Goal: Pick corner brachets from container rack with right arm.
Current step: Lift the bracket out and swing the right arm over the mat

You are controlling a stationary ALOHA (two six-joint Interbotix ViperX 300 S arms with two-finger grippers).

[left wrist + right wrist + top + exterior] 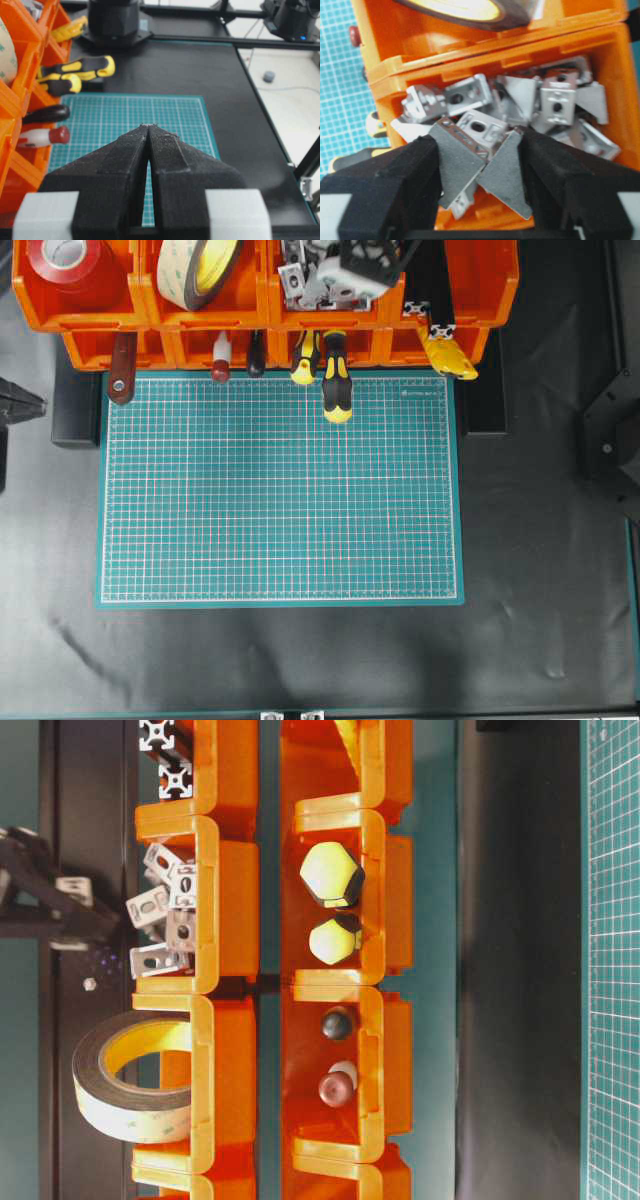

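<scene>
**Right gripper above the bracket bin**

Right wrist view, nearest first: the right arm's gripper (485, 165) fills the lower frame. Its two grey pads lean toward each other, tips nearly meeting, over the front of the pile. One bracket sits right at the pad tips; contact and any grip cannot be told, the frame being soft. Fingers partly apart, not clamped flat.

Beyond the pads, the corner brachets (520, 105) lie heaped in one upper bin of the container rack (620, 90). They are silver-grey cast angle pieces: square faces, an oval slot or round hole through each face, triangular side webs. Orientation is random; some show the slotted face up, others the web. The pile spans the bin wall to wall.

Table-level view: same brachets (165, 910) poke above the bin edge.

Overhead: the bin (310, 285) is third from left in the top tier, the gripper (370, 265) over it. Tape roll (200, 270) in the bin beside; screwdriver handles (335, 380) jut from the lower tier onto the green mat (280, 490).

Left gripper (149, 131): fingers together, tips touching, hovering beside the mat, well apart from the rack.
</scene>
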